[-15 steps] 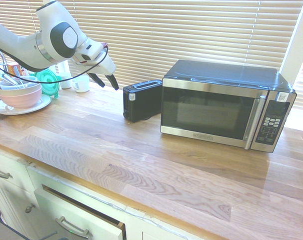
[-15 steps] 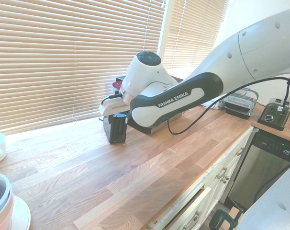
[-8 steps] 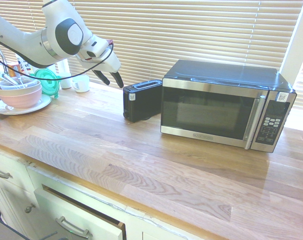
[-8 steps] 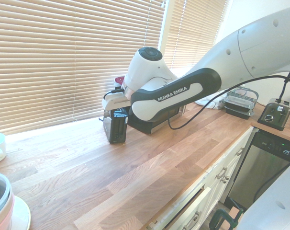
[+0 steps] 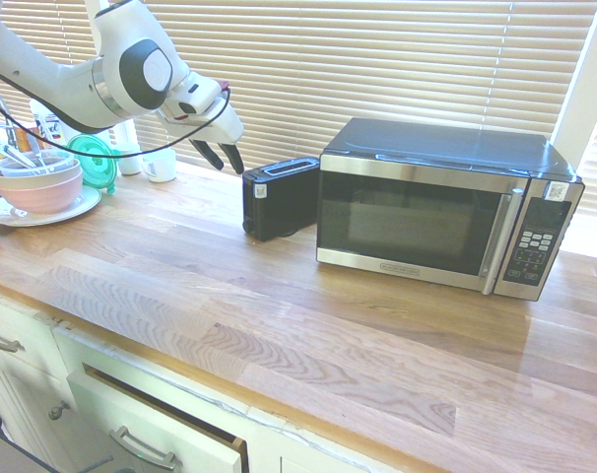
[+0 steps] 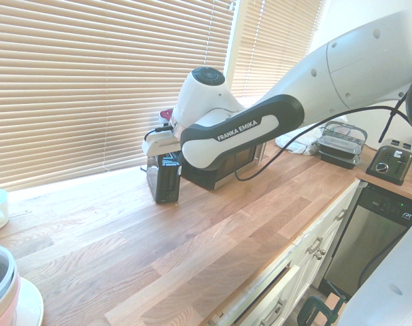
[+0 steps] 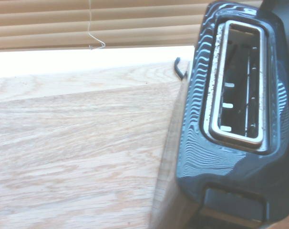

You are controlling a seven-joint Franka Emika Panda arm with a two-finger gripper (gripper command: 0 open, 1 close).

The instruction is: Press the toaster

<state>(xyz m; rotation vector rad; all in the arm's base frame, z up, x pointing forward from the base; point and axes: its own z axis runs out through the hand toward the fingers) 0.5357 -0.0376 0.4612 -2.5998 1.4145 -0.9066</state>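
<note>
1. Far left of the butcher-block wooden countertop [image 5: 279,296]: stack of pink and white bowls on a plate [image 5: 37,189], with a white mug [image 5: 162,165] further back toward the blinds.
2. Next to the right, above the counter: two-finger black gripper on the white arm [image 5: 222,156], angled downward, hovering up and left of the toaster and not touching it.
3. Fingers [image 5: 213,155] apart by a modest gap, nothing between them, nothing held or touched.
4. Middle of the counter: small black boxy slot toaster with silver-rimmed top slot and white label [image 5: 279,195], standing upright, just beside the left side of the microwave.
5. In the wrist view, empty silver-rimmed slot seen from above, and a raised dark tab at one end of the toaster [image 7: 232,202], probably the lever.
6. Right: large stainless-steel and black microwave [image 5: 441,207], door closed.
7. Progress, as a judgement: approach nearly complete, press not yet made; left to do: lowering onto the lever end and pushing down.
</note>
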